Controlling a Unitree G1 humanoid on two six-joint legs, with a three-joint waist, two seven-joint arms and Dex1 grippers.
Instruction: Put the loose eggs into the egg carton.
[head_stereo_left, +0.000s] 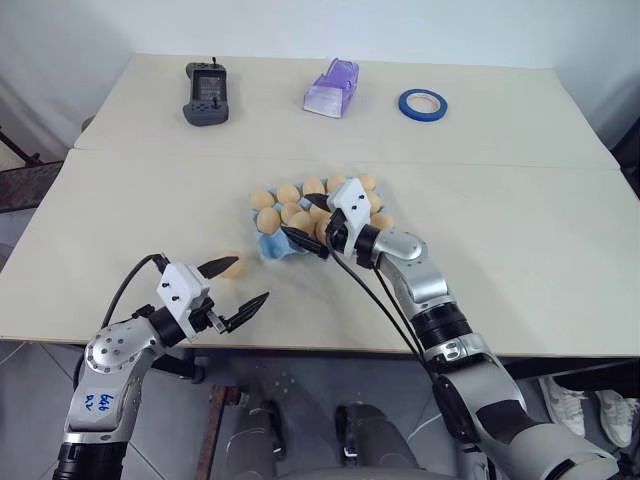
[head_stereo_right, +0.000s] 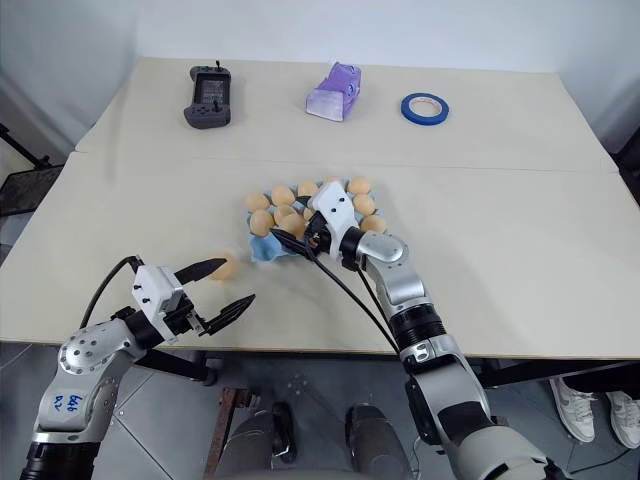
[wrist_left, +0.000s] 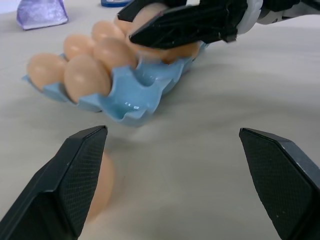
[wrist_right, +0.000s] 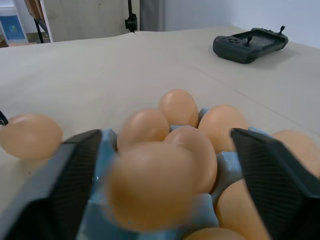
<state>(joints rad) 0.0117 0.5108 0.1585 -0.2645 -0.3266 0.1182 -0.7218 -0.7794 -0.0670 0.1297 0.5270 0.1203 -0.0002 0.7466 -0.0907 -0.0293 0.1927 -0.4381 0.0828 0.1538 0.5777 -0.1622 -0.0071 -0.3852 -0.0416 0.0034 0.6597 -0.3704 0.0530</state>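
Both claws stand wide apart and clamp nothing. Right gripper (head_stereo_left: 308, 220) hangs at the frame's centre over the near left part of the egg carton (head_stereo_left: 272, 247), one black finger above the eggs and the other along the carton's lower edge; in the right wrist view an egg (wrist_right: 150, 192) sits blurred between its spread fingers, and I cannot tell whether it touches either one. Left gripper (head_stereo_left: 233, 289) is at the lower left, level over the table (head_stereo_left: 520, 240), its upper finger (head_stereo_left: 216, 267) just beside the loose egg (head_stereo_left: 233, 265).

That light-blue carton lies at mid-frame, its scalloped cups mostly filled with pale orange-tan eggs, with two empty cups side by side at the near left corner. One loose egg lies on the bare table left of the carton, near but apart from it.
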